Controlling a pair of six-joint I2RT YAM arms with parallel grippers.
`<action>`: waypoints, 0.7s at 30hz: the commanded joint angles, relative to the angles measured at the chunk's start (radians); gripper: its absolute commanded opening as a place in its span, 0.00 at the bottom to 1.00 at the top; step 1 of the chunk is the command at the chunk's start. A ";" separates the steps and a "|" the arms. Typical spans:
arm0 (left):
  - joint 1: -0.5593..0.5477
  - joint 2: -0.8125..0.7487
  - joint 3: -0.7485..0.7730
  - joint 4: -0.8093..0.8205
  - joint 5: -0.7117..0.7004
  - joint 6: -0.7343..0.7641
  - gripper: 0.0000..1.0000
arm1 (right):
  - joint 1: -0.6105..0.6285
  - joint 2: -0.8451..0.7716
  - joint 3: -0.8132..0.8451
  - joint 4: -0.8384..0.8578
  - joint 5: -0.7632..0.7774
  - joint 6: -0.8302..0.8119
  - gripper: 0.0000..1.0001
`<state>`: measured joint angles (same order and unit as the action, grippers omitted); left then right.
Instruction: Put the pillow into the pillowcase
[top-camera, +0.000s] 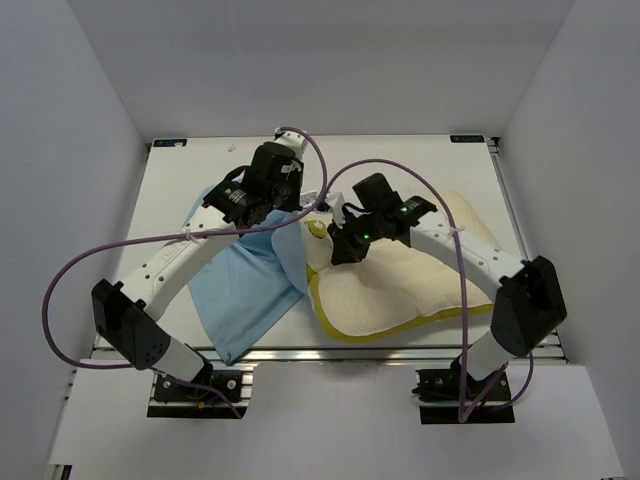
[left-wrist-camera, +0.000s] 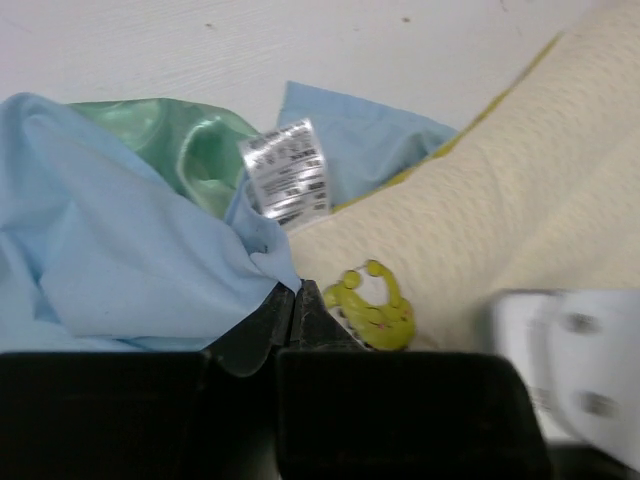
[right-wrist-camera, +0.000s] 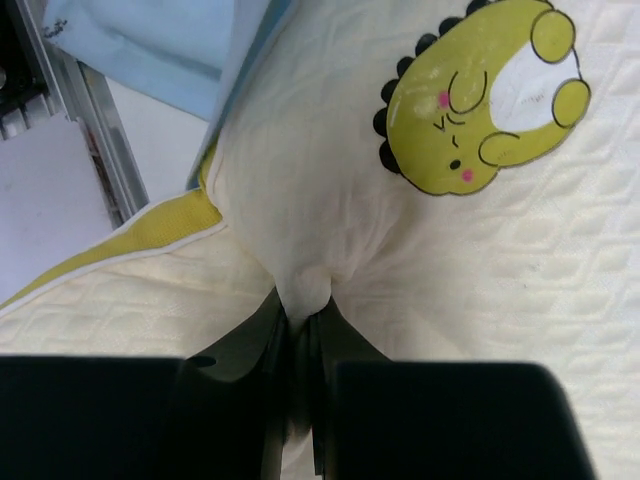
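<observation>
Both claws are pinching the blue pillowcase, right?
Not quite. Only the left gripper pinches the pillowcase. The right gripper pinches a fold of the pillow instead, as the right wrist view shows.

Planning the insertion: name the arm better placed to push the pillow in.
Right: the right end effector pinches the pillow, probably ready to push; the left end effector grips the pillowcase edge.
</observation>
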<state>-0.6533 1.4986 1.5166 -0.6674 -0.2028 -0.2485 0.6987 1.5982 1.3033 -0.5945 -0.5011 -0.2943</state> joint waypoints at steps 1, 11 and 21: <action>0.027 -0.098 -0.038 -0.011 -0.106 -0.015 0.01 | -0.007 -0.162 -0.038 0.103 0.034 0.046 0.00; 0.050 -0.161 -0.067 -0.021 -0.101 -0.015 0.00 | -0.186 -0.280 -0.044 0.093 0.043 -0.017 0.00; 0.053 -0.091 0.016 -0.038 -0.041 -0.009 0.01 | -0.047 -0.334 -0.136 0.059 0.044 -0.097 0.00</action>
<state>-0.6052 1.3895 1.4693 -0.6922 -0.2657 -0.2630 0.6079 1.3266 1.1660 -0.5560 -0.4248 -0.3428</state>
